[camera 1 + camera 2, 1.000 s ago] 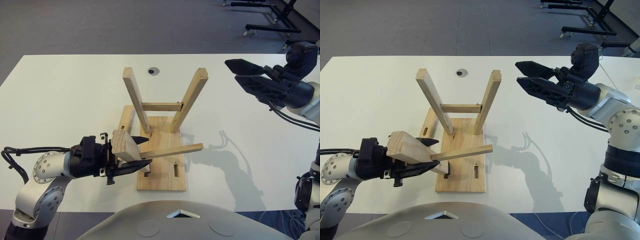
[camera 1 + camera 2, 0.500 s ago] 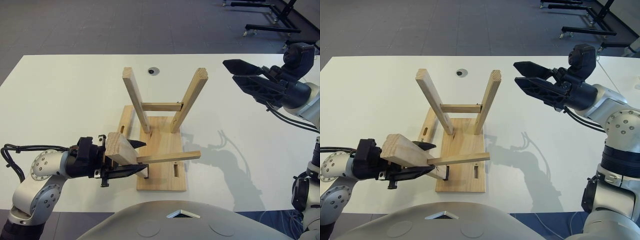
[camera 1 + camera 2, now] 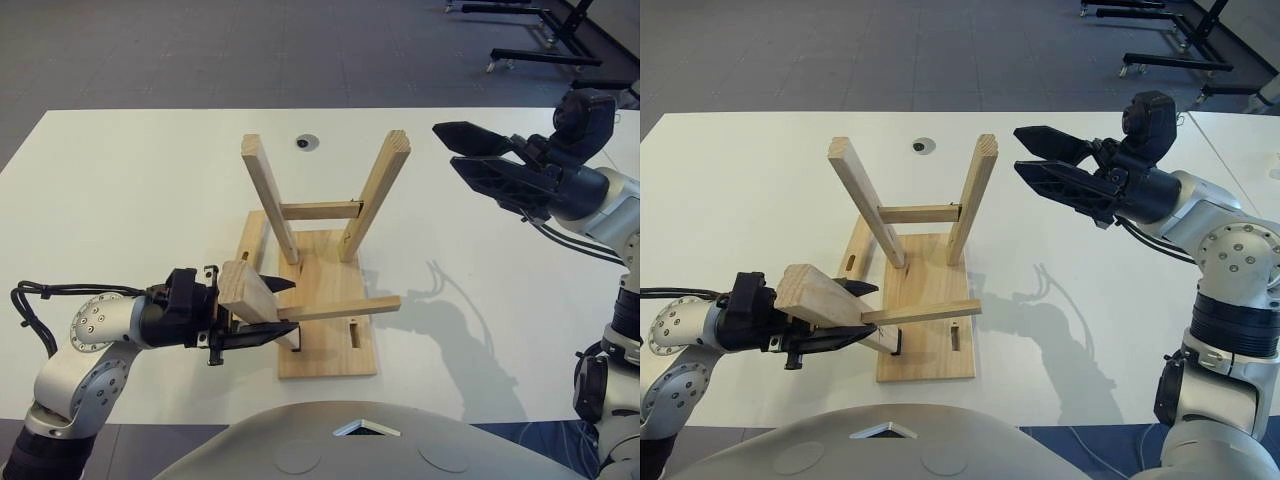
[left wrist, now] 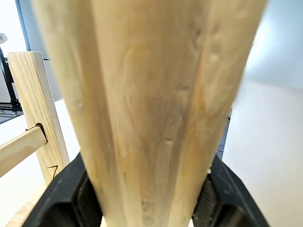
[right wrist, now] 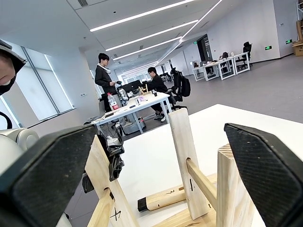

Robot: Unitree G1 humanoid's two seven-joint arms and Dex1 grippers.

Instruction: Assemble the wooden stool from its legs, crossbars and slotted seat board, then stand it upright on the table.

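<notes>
The slotted seat board [image 3: 325, 345] lies flat on the white table [image 3: 120, 200]. Two wooden legs [image 3: 268, 196] [image 3: 374, 192] rise from its far half, joined by a crossbar [image 3: 320, 211]. My left gripper [image 3: 270, 322] hovers over the board's near left corner, shut on a third leg [image 3: 250, 296]. That leg fills the left wrist view [image 4: 151, 104] and carries a second crossbar [image 3: 345, 307] that points right above the board. My right gripper [image 3: 465, 148] hangs open in the air to the right of the standing legs, apart from them.
A small round dark port [image 3: 305, 142] sits in the table behind the stool. Bare table spreads to the right of the board. Wheeled black stands [image 3: 545, 50] are on the floor far beyond the table.
My right gripper has drifted left, toward the standing legs. My left gripper dipped slightly with the leg. The standing frame shifted slightly.
</notes>
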